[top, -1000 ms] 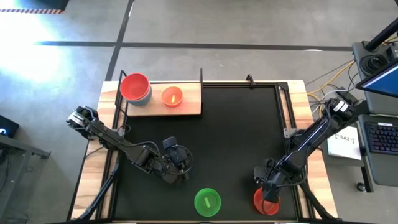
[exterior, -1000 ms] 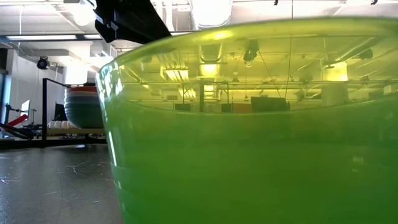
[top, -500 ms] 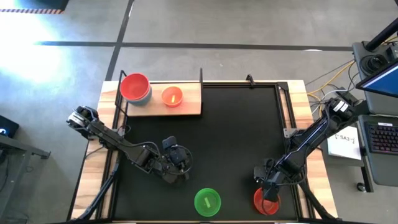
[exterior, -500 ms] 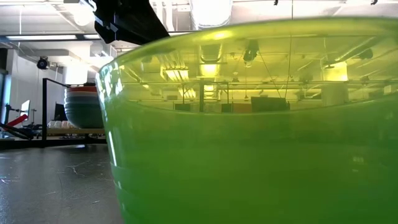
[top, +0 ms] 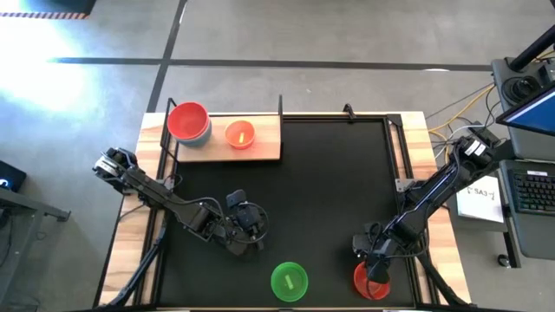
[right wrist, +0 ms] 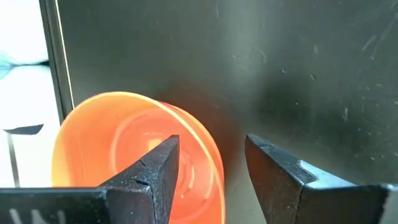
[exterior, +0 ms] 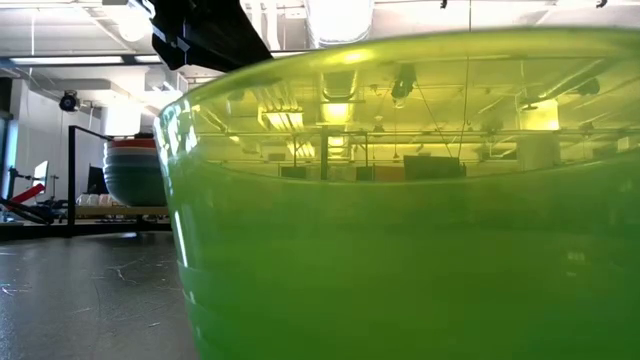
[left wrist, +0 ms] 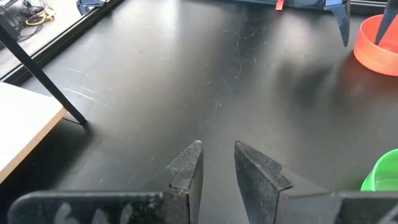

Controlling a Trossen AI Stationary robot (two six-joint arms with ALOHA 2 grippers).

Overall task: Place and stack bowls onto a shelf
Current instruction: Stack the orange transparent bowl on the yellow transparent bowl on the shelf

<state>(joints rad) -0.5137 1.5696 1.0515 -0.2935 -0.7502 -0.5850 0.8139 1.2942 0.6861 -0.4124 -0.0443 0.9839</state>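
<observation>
Right gripper (top: 371, 271) over red bowl (top: 373, 282) at table's (top: 329, 182) near edge, green bowl (top: 289, 281) beside

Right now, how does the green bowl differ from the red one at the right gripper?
The green bowl stands free near the table's front edge; the red bowl has the right gripper straddling its rim, jaws not closed. Green is see-through; red looks opaque. Both sit upright on the black table, off the shelf.

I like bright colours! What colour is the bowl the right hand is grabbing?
Orange-red bowl, clearest in the right wrist view, with the right hand straddling its rim.
</observation>
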